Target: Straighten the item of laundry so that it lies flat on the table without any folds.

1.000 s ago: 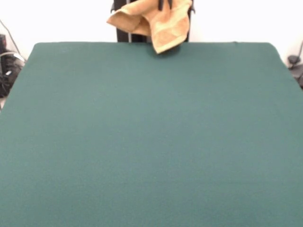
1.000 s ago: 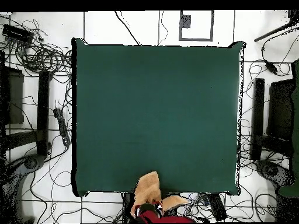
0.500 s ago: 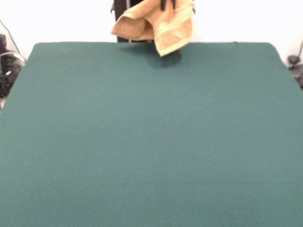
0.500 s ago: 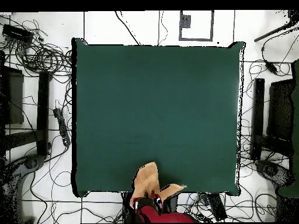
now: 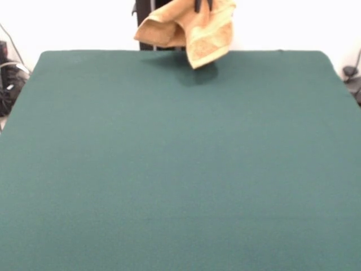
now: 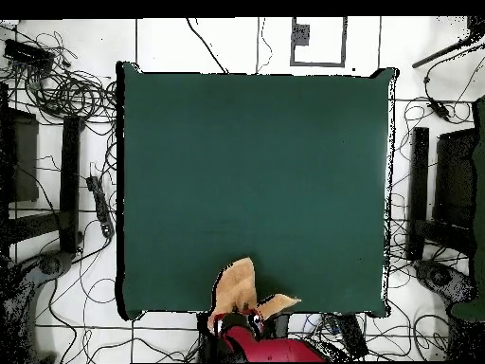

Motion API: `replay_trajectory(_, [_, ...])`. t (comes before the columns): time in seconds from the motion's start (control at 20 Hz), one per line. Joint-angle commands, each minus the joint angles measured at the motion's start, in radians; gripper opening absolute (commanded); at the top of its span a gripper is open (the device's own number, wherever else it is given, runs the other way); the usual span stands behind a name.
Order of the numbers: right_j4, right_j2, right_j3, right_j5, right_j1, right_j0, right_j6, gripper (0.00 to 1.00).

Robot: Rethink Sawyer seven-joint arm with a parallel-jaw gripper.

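Note:
The item of laundry (image 5: 192,28), an orange-tan towel, hangs crumpled in the air above the far edge of the table (image 5: 180,169). A paler woven band runs across its lower hanging corner. My gripper (image 5: 202,4) shows only as black tips at the top edge, shut on the towel's upper part. In the overhead view the towel (image 6: 237,287) drapes over the table's (image 6: 256,171) bottom edge, with the gripper (image 6: 248,318) and the red arm just below it. A dark shadow lies on the green cloth under the towel.
Tangled cables (image 6: 66,90) and dark stands (image 6: 71,180) ring the table on the floor. Dark equipment (image 6: 455,180) stands to the right. A black post (image 5: 148,25) rises behind the towel.
The gripper has carried the hanging towel a little further over the table, and its shadow on the green cloth has grown. The grip has not changed.

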Motion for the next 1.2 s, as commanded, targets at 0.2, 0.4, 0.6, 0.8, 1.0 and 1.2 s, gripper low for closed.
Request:
replay_trajectory(0.2, [0.107, 0.165, -0.163, 0.112, 0.011, -0.006, 0.111, 0.0])
replay_trajectory(0.4, [0.115, 0.176, -0.204, 0.141, 0.023, -0.002, 0.096, 0.0])
replay_trajectory(0.6, [0.128, 0.177, -0.236, 0.167, 0.024, 0.004, 0.096, 0.0])
replay_trajectory(0.8, [0.15, 0.18, -0.264, 0.217, 0.01, 0.013, 0.094, 0.0])
replay_trajectory(1.0, [0.164, 0.164, -0.289, 0.222, 0.021, 0.029, 0.109, 0.0])
replay_trajectory(1.2, [0.152, 0.147, -0.308, 0.18, 0.033, 0.048, 0.118, 0.0])
